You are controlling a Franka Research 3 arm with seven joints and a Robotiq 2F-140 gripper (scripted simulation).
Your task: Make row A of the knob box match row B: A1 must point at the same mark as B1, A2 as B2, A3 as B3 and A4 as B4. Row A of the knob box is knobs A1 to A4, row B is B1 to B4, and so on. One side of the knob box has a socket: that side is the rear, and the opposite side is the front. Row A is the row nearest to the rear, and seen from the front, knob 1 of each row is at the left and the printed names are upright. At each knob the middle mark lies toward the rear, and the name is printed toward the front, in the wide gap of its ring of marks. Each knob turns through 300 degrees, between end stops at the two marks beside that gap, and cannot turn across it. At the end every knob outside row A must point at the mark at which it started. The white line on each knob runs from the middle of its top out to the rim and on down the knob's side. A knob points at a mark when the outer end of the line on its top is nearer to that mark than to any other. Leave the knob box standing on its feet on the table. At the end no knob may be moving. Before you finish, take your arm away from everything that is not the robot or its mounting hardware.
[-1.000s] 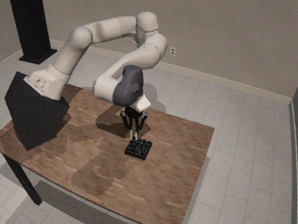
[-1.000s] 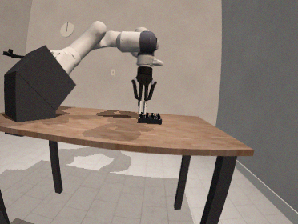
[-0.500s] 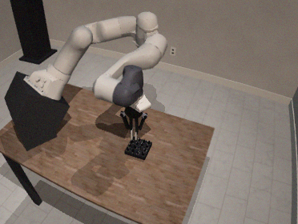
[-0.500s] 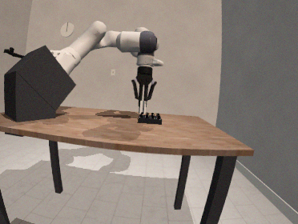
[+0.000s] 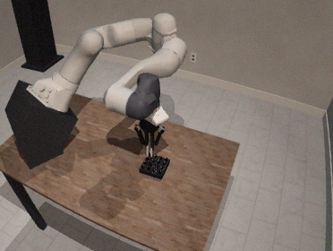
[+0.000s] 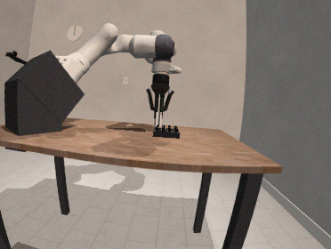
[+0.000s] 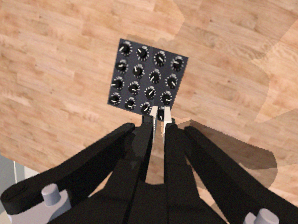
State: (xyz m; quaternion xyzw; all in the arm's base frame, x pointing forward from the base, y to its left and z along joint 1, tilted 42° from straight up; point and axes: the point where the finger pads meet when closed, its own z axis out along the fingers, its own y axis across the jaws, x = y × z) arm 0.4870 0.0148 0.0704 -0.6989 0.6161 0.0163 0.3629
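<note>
Brown wood-topped table (image 5: 201, 184) (image 6: 222, 156) (image 7: 60, 65) w/ dark legs takes up most of the lower room views. White jointed arm w/ a dark grey wrist section (image 5: 161, 63) (image 6: 142, 46) reaches over it from a big black angular pedestal (image 5: 40, 130) (image 6: 36, 107). Black two-finger gripper w/ pale fingertips (image 5: 149, 154) (image 6: 158, 125) points down, approx. upright, at one corner of the box.

Black square knob box (image 5: 154, 175) (image 6: 166, 134) (image 7: 131, 57) sits flat on the tabletop, under & just beside the gripper. It carries 16 black round knobs, 4 x 4, each w/ a white line & ring of pale marks; lines point various ways. Printed names too small to read.

Fingertips: narrow gap btwn them, one either side of the corner knob (image 7: 161, 115), which they partly hide. Can't tell if they're clamped on it or just around it.
</note>
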